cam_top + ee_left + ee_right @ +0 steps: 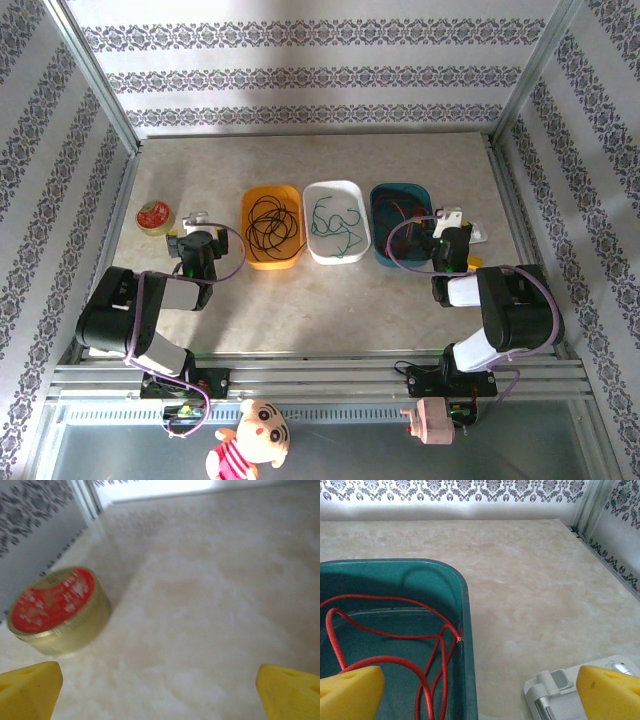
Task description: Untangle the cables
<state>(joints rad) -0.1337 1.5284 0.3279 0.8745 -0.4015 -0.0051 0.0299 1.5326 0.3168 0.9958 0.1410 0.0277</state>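
Note:
Three cables lie in three trays across the middle of the table. The black cable [266, 224] is coiled in an orange tray [271, 263]. The green cable [336, 222] sits in a white tray [335, 186]. The red cable [403, 211] [395, 639] loops in a teal tray [401, 187] [468, 630]. My left gripper [196, 226] [160, 702] is open over bare table left of the orange tray. My right gripper [452, 228] [480, 697] is open over the teal tray's right rim, and nothing is between its yellow pads [351, 692].
A round tin with a red top [153, 215] [56, 607] stands at the far left, ahead-left of my left gripper. A white and grey device [478, 232] [570, 692] lies right of the teal tray. Patterned walls enclose the table.

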